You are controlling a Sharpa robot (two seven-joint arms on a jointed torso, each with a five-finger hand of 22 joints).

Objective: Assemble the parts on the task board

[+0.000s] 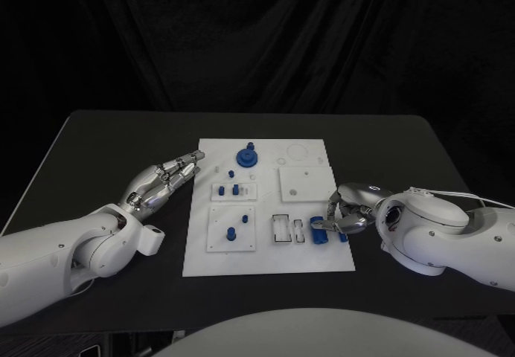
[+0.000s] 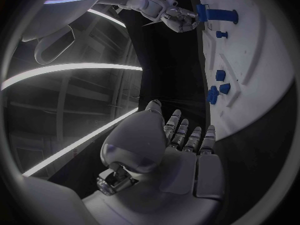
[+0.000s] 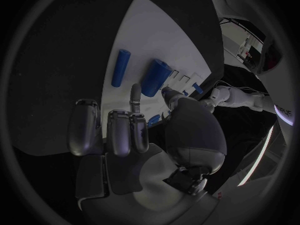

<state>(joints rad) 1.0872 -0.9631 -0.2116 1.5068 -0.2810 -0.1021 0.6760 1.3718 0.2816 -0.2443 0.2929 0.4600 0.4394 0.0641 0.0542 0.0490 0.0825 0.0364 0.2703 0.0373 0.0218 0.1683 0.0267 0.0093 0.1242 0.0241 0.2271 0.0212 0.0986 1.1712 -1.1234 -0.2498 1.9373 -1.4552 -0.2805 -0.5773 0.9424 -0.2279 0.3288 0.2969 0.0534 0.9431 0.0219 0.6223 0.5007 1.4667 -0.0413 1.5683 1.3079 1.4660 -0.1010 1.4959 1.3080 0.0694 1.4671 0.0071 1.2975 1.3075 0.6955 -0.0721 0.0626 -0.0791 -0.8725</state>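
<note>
White task board (image 1: 311,260) sits mid-worktop (image 1: 97,141), blue parts on it. Right hand (image 1: 345,210), at the board's 4 o'clock edge, touches a blue cylinder (image 3: 154,77); whether it grips, cannot tell. Left hand (image 1: 163,184) rests at 9 o'clock, fingers (image 2: 187,135) released, straight. No legible writing on the board.

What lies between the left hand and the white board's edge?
Nothing separates the left hand from the white board, as the head view shows; the fingertips reach just over its edge.
</note>
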